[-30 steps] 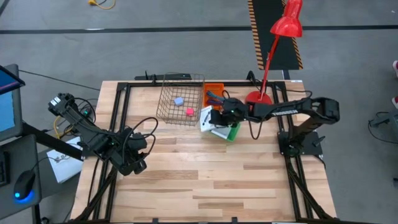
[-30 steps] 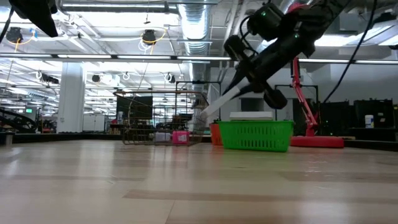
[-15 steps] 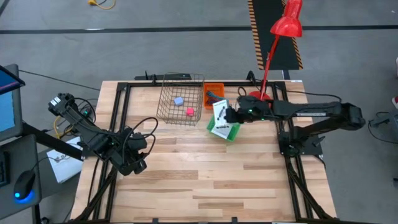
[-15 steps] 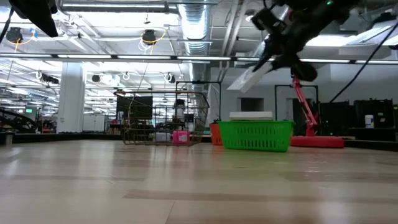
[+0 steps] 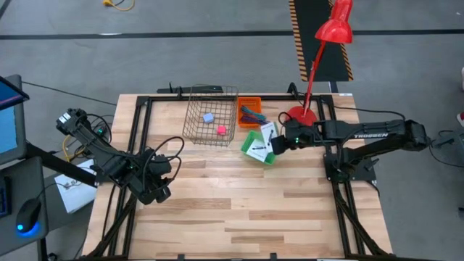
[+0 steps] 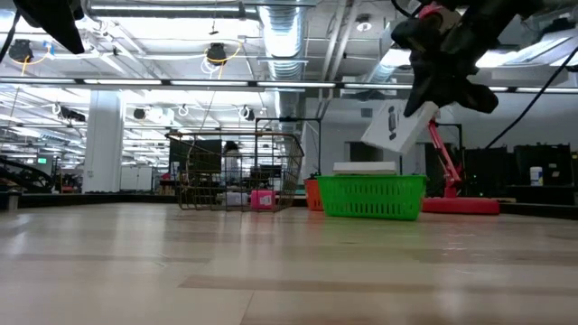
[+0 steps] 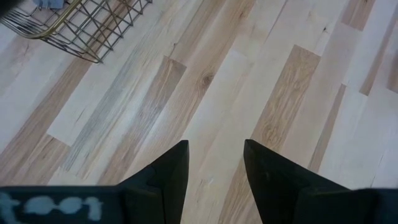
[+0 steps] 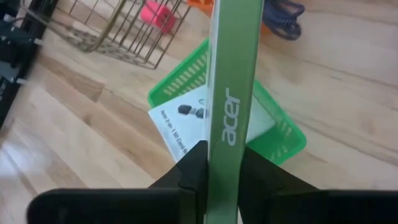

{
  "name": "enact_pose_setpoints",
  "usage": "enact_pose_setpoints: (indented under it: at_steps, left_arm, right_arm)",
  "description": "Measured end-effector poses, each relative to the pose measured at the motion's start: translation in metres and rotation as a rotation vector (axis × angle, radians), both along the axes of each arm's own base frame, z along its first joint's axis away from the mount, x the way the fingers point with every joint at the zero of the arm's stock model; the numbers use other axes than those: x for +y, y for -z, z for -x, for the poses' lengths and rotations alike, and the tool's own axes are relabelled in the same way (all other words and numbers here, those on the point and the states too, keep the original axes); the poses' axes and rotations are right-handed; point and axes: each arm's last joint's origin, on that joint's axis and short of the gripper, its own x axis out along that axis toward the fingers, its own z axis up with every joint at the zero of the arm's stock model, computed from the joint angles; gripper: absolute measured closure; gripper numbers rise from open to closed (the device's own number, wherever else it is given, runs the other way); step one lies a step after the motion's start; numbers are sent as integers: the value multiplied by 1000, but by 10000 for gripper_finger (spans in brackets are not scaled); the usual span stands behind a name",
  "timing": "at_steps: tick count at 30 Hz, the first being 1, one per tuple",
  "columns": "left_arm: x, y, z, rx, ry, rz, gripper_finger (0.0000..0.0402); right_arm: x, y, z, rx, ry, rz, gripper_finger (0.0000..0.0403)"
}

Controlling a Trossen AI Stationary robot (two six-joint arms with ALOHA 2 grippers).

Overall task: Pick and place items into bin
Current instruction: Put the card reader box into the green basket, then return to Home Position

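My right gripper (image 5: 278, 142) is shut on a flat white packet with dark print (image 5: 267, 134) and hovers over the right side of a green basket (image 5: 250, 143). In the low view the packet (image 6: 393, 127) is well above that basket (image 6: 370, 199). Another white packet (image 8: 185, 119) lies flat in the green basket (image 8: 283, 134). A wire basket (image 5: 212, 114) holds a lilac cube (image 5: 209, 117) and a pink cube (image 5: 221, 130). Bundled cords (image 5: 251, 114) lie in an orange bin (image 5: 250, 104). My left gripper (image 7: 214, 163) is open above bare table near the left edge. My right gripper pinches the white packet between its two fingers (image 8: 194, 163), one on each flat face, at the end nearest the wrist (image 8: 225, 163). I see the packet edge-on, with a green edge marked "acer". It is lifted clear and slants down from the fingers (image 6: 432, 90) toward the table's left.
A red desk lamp stands with its base (image 5: 300, 114) at the far right of the table, close behind my right arm. Black frame rails (image 5: 141, 138) run along the table's edges. Bare wood (image 5: 239, 203) stretches across the near half.
My right gripper has moved toward the table's right, carrying the packet with it. The packet, which hung low beside the green basket's left side, has risen and swung, and now slants above the basket's right side. The gripper stayed shut on it.
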Motion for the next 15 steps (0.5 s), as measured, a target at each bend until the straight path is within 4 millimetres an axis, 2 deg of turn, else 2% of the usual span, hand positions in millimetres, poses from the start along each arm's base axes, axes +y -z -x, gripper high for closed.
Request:
enact_pose_setpoints:
  at_steps: [15]
  left_arm:
    - [0,0,0,-3,-5,1,258]
  right_arm:
    - [-1,0,-1,-9,1,0,238]
